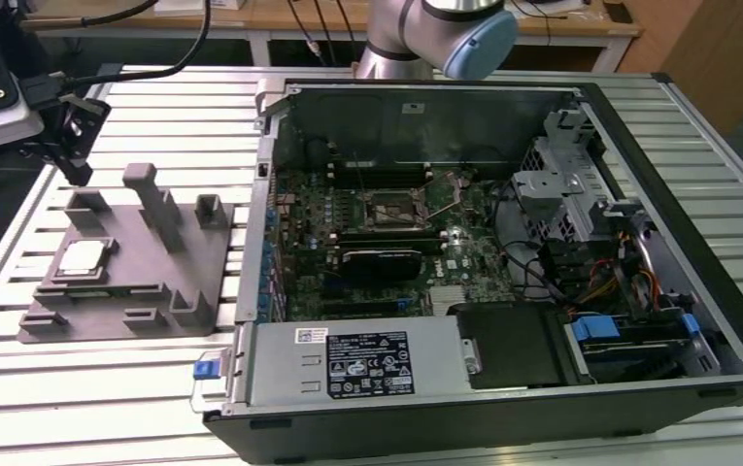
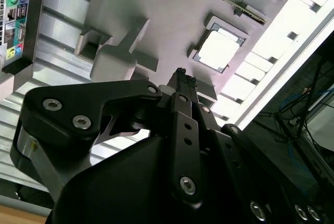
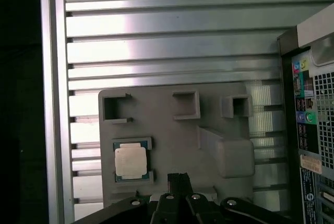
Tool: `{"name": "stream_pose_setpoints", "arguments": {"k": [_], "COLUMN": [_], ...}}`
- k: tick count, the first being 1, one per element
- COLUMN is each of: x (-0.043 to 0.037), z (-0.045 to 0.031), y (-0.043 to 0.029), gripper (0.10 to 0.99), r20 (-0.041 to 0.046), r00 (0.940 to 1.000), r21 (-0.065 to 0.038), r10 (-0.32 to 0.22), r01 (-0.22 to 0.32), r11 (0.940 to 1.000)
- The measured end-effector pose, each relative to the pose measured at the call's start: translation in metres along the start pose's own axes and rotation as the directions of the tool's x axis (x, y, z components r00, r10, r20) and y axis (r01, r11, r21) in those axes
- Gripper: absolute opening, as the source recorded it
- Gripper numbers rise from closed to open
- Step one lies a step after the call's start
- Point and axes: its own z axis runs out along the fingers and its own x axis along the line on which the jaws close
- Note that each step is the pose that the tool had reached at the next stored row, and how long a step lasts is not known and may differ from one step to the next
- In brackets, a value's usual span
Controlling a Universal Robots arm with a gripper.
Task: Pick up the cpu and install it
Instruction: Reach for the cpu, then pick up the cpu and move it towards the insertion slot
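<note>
The cpu [image 1: 84, 256], a small square chip with a pale silver top, lies flat in a recess of the grey holder block [image 1: 131, 291] at the exterior view's left. Both wrist views show the cpu [image 2: 219, 50] [image 3: 131, 161] seated in its frame. My gripper [image 1: 76, 160] hangs above the far end of the block, apart from the chip. Its black fingers [image 3: 179, 180] [image 2: 182, 80] are shut together with nothing between them. The open computer case [image 1: 682, 136] lies at the exterior view's right, with the bare processor socket [image 1: 397, 206] on its green motherboard.
The grey block carries several upright tabs [image 1: 151, 189] near the chip. The slatted metal table [image 1: 34, 388] runs under everything. The case's rear port panel [image 3: 308, 130] stands close beside the block. A power supply [image 1: 358, 361] and cables fill the near part of the case.
</note>
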Motion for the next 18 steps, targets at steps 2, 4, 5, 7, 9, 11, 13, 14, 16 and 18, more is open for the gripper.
{"name": "stream_pose_setpoints", "arguments": {"k": [2, 4, 5, 7, 9, 11, 13, 14, 16, 18], "x": [0.0013, 0.0024, 0.0029, 0.0035, 0.0036, 0.0036, 0.0036, 0.0036, 0.0039, 0.0053], "z": [0.0023, 0.0044, 0.0055, 0.0068, 0.0073, 0.0075, 0.0075, 0.0076, 0.008, 0.0083], "y": [-0.0002, -0.0003, -0.0004, -0.0006, -0.0005, -0.0006, -0.0006, -0.0005, -0.0006, -0.0007], "gripper": [0.106, 0.106, 0.106, 0.106, 0.106, 0.106, 0.106, 0.106, 0.106, 0.106], "r20": [-0.0004, -0.0008, -0.0009, -0.0012, -0.0011, -0.0011, -0.0011, -0.0011, -0.0009, -0.0011], "r00": [1.0, 1.0, 1.0, 1.0, 1.0, 1.0, 1.0, 1.0, 1.0, 1.0], "r21": [0.0, 0.0, 0.0, 0.0, 0.0, 0.0, 0.0, 0.0, 0.0, 0.0], "r10": [0.0, 0.0, 0.0, 0.0, 0.0, 0.0, 0.0, 0.0, 0.0, 0.0], "r01": [0.0, 0.0, 0.0, 0.0, 0.0, 0.0, 0.0, 0.0, 0.0, 0.0], "r11": [1.0, 1.0, 1.0, 1.0, 1.0, 1.0, 1.0, 1.0, 1.0, 1.0]}}
